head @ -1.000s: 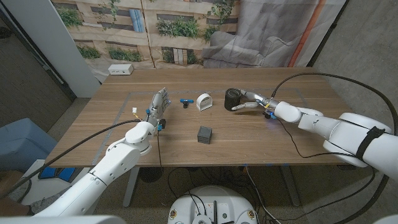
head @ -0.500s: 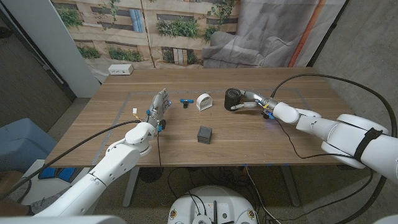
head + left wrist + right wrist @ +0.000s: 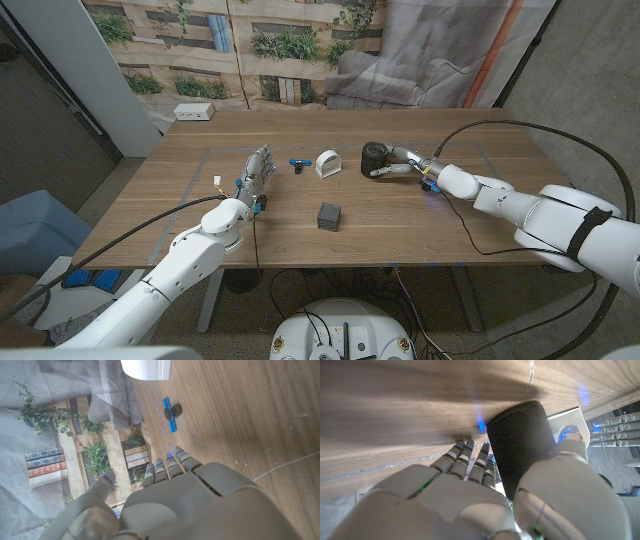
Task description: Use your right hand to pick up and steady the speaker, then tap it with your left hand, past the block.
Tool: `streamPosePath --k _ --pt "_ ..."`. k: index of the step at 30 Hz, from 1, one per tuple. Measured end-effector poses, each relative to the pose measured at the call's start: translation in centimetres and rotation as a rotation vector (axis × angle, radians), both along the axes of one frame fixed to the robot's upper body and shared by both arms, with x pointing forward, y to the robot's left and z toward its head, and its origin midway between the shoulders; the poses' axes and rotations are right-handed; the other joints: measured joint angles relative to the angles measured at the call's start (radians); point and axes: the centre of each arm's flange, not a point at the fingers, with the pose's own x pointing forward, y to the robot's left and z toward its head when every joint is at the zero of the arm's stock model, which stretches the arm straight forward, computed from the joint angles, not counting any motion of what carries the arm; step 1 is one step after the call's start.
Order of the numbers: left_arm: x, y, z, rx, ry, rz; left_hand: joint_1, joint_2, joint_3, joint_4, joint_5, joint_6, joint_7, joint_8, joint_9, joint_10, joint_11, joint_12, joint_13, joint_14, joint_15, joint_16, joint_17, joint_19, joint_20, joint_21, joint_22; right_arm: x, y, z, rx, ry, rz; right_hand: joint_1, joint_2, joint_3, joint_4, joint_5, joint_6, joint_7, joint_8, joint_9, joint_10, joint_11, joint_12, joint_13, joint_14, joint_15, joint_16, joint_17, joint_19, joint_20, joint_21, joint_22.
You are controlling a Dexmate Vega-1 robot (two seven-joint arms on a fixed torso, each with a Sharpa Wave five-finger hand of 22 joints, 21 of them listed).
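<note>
1. The black cylinder-shaped speaker (image 3: 374, 158) stands upright on the brown wooden counter (image 3: 400, 215), just right of the middle of it, beside the robot's right hand (image 3: 398, 164).
2. In the right wrist view the speaker (image 3: 522, 445) is between the fingers (image 3: 470, 462) on one side and the thumb on the other side. The hand (image 3: 465, 500) is closing around it, but I cannot tell if the fingers already press on it. The base of the speaker seems to stay on the counter.
3. The small dark grey cube block (image 3: 329, 215) lies on the counter near the middle, nearer to the robot than the speaker and well apart from both hands.
4. The left hand (image 3: 256, 170) is over the left part of the counter. Its fingers (image 3: 167, 466) are straight, close together, and hold nothing.
5. A small blue and black object (image 3: 298, 163) lies just beyond the left hand, and a white rounded object (image 3: 327, 163) stands between it and the speaker.
6. A white power strip (image 3: 194, 112) lies at the far left edge of the counter.
</note>
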Motion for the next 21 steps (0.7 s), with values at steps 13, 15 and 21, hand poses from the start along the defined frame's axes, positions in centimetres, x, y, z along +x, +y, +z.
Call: streamPosePath --k 13,15,21 --pt "-0.02 -0.11 -0.04 0.004 0.000 -0.007 0.000 0.000 0.000 0.000 0.000 0.004 0.004 0.000 0.000 0.005 -0.005 0.000 0.000 0.000 0.000 0.000 0.000 0.000 0.000 0.000 0.000 0.05 0.51 -0.31 0.015 0.007 0.005 0.016 0.015 -0.022 0.008 0.008 0.159 -0.048 0.058 0.000 0.133 -0.039 0.015 0.000 0.032 -0.004 0.004 0.010 0.000 0.000 -0.003 -0.001" --pt "-0.03 -0.11 -0.01 0.003 -0.002 -0.007 0.000 0.000 0.000 0.000 0.000 0.004 0.004 0.000 0.000 0.005 -0.005 0.000 0.000 0.002 -0.002 0.000 0.000 0.000 0.000 0.000 0.000 0.05 0.55 -0.33 0.016 0.007 0.006 0.020 0.020 -0.026 0.010 0.008 0.179 -0.056 0.062 0.000 0.153 -0.041 0.015 -0.001 0.032 -0.004 0.007 0.014 0.000 0.000 -0.001 -0.001" --pt "0.01 -0.22 -0.19 0.003 0.000 -0.010 0.000 0.000 0.000 0.000 0.000 0.004 0.004 0.000 0.000 0.011 0.000 0.000 0.000 0.004 -0.004 0.000 0.000 0.000 0.000 0.000 0.000 0.04 0.64 -0.47 0.035 0.012 0.009 0.054 0.020 -0.027 0.011 0.016 0.249 -0.073 0.095 0.002 0.218 -0.057 0.019 -0.001 0.046 -0.004 0.018 0.019 0.000 0.000 0.000 -0.001"
